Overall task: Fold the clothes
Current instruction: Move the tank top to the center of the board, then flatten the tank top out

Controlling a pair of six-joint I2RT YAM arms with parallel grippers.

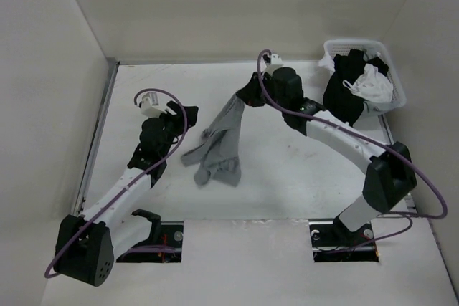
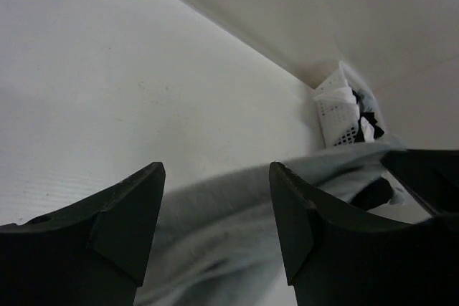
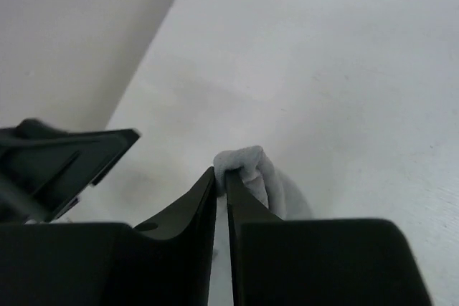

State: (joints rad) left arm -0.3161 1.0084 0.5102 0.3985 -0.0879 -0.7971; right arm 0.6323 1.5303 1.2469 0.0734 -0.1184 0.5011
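Table (image 1: 287, 170): white surface, with both arms bolted at its near edge.
Basket (image 1: 396, 84): white, slotted, at the far right corner; it holds black garments (image 1: 344, 98) and a small white garment (image 1: 373, 85).
Tank top (image 1: 222, 141): grey knit, mid-table between the arms. Its upper end is raised off the surface at the right arm's tip, and its lower part lies crumpled on the table.
Right gripper (image 3: 221, 171): fingers nearly together with only a thin slit between them, pinching a bunched fold of the tank top at their tips.
Left gripper (image 2: 216, 166): partly open and grasping nothing, well above the table just beside the cloth's left edge.
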